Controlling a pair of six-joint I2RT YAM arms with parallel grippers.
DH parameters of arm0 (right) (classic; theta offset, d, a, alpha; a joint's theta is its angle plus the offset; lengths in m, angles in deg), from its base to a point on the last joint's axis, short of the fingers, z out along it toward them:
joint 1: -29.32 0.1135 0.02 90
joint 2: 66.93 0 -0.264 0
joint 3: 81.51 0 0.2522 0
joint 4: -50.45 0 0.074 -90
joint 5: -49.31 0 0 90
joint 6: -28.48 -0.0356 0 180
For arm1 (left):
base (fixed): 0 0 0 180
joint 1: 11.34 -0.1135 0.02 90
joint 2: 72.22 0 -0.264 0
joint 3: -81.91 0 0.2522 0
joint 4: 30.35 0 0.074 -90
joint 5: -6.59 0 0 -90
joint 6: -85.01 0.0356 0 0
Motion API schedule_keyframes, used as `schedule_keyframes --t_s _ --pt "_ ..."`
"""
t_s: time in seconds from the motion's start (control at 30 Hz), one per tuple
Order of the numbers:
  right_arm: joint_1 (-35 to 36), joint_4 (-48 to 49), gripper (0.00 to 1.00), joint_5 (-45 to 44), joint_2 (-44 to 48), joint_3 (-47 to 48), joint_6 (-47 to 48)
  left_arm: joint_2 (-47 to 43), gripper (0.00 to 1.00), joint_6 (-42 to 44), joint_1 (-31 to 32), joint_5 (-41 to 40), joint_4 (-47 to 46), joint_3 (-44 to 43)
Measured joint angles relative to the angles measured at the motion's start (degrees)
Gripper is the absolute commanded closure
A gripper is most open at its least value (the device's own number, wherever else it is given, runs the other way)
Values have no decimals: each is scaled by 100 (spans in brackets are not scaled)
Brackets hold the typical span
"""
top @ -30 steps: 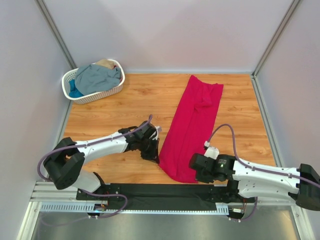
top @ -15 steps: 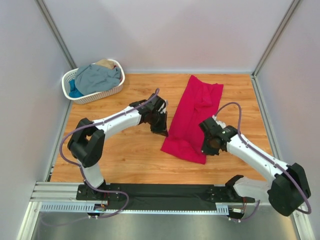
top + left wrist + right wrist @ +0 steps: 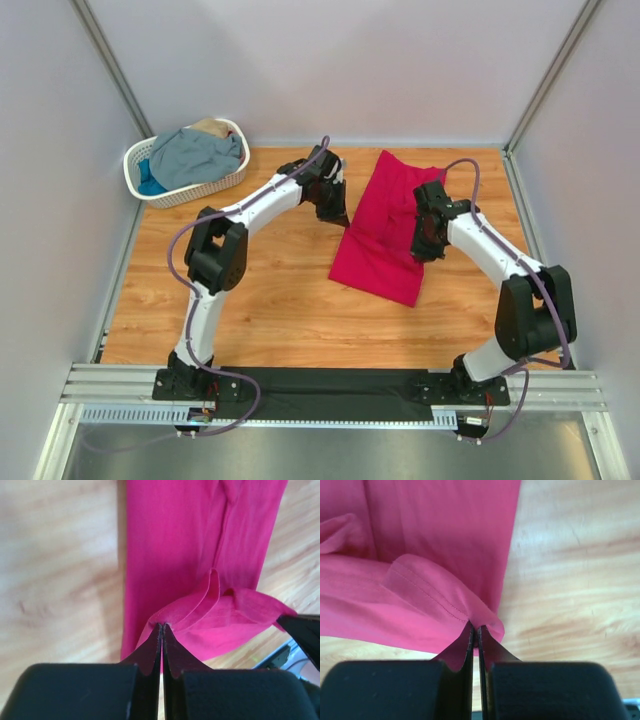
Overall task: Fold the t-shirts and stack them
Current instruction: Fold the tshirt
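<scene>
Your crimson t-shirt (image 3: 385, 235) lies right of centre in the top view, a long strip on the bench (image 3: 260, 290) with its near end lifted and doubled over. Both claws are pinched shut on that end: the left claw (image 3: 161, 630) on one corner, the right claw (image 3: 475, 629) on the stitched hem corner. The cloth looks light and limp and sags between them, so grip the layered corners and keep the edge taut. The other t-shirts (image 3: 195, 155) sit heaped in the basket (image 3: 190, 192) at upper left.

Open tabletop (image 3: 260, 300) nearside of crimson t-shirt (image 3: 380, 255); basket (image 3: 190, 192) far-left
</scene>
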Motion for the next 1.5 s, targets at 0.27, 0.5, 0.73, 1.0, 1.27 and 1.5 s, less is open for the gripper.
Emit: schedule_keyframes --t_s 0.27,0.5,0.73,1.0,1.27,1.5 --pt "-507 155 100 170 -737 645 407 1106 100 76 -249 535 -186 -1117" --pt "-949 396 100 306 -1134 817 595 1342 100 42 -365 901 -555 -1287" --pt "-1115 551 99 457 -1440 992 640 1609 100 0 -433 922 -715 -1639" --pt "-1285 586 93 553 -1869 1576 704 1836 84 -184 -584 946 -981 -1700" --pt "-1486 446 65 717 -2435 2140 737 1856 61 -256 -789 1314 -1362 -1700" --pt "-2072 518 50 1095 -2450 2308 800 1196 56 205 -903 1196 -1180 -728"
